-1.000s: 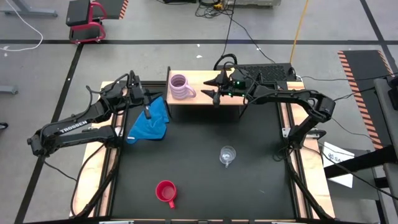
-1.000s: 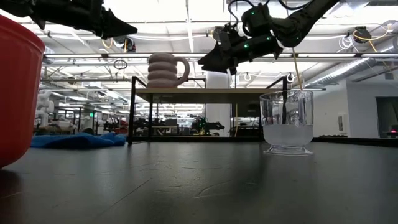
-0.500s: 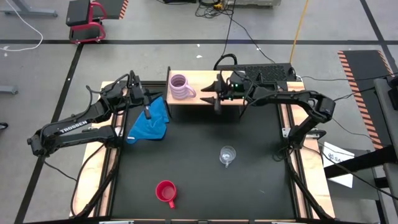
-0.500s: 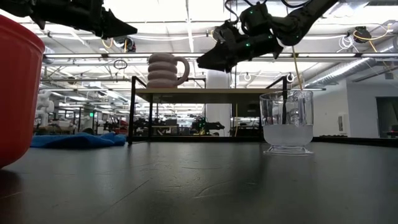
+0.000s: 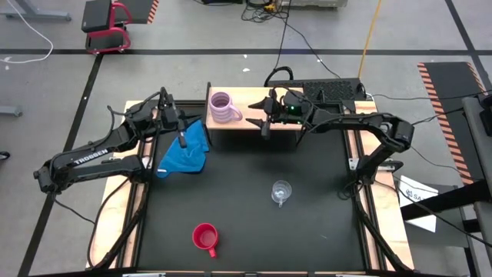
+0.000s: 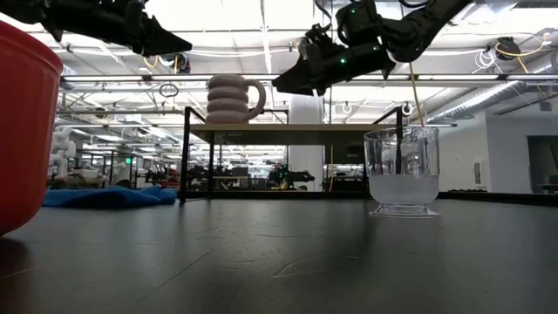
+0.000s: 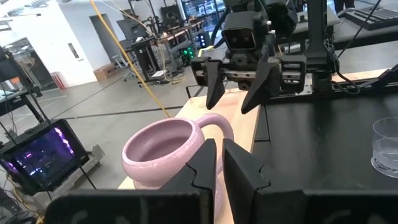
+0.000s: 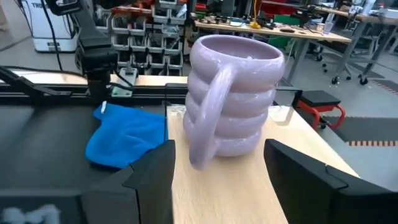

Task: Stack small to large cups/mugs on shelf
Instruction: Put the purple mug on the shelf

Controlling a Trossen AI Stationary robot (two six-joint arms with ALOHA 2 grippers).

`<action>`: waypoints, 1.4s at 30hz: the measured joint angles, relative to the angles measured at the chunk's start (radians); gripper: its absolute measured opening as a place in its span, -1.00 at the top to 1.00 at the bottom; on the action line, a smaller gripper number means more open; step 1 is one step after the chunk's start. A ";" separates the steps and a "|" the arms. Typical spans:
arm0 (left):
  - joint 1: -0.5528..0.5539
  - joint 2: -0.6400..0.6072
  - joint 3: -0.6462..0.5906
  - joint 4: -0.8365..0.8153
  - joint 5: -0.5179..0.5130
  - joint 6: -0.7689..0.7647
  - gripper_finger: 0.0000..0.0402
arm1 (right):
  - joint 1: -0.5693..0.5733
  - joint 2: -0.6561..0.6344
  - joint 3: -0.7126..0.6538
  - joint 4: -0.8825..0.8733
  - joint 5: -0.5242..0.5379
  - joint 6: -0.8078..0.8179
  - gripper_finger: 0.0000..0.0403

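Right tool (image 5: 264,118) shifted; mug (image 5: 221,107) handle faces it.

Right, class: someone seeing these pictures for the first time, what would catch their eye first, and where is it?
Probably the ribbed lilac mug, standing upright at the left end of the wooden shelf, with the right hand open just beside its handle. Next, the bright blue cloth under the left hand, then the red mug and clear glass cup on the black table.
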 joint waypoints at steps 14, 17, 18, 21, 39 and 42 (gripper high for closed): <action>0.000 0.000 0.000 -0.041 0.000 0.000 0.85 | 0.000 0.128 0.117 -0.011 -0.009 0.078 -0.21; 0.000 0.000 0.000 -0.052 0.001 0.000 0.85 | 0.000 0.125 0.118 -0.006 -0.009 0.078 -0.21; 0.000 0.000 0.000 -0.052 0.003 0.000 0.85 | 0.000 0.125 0.119 -0.002 -0.009 0.081 -0.21; 0.000 0.000 0.000 -0.052 0.018 0.004 0.85 | 0.004 0.126 0.118 0.007 -0.009 0.093 -0.21; 0.000 0.000 0.000 -0.051 0.026 -0.001 0.85 | 0.074 0.136 0.118 0.058 -0.011 0.112 -0.20; 0.000 0.000 0.000 -0.051 0.026 -0.002 0.85 | 0.082 0.136 0.119 0.060 -0.012 0.119 -0.20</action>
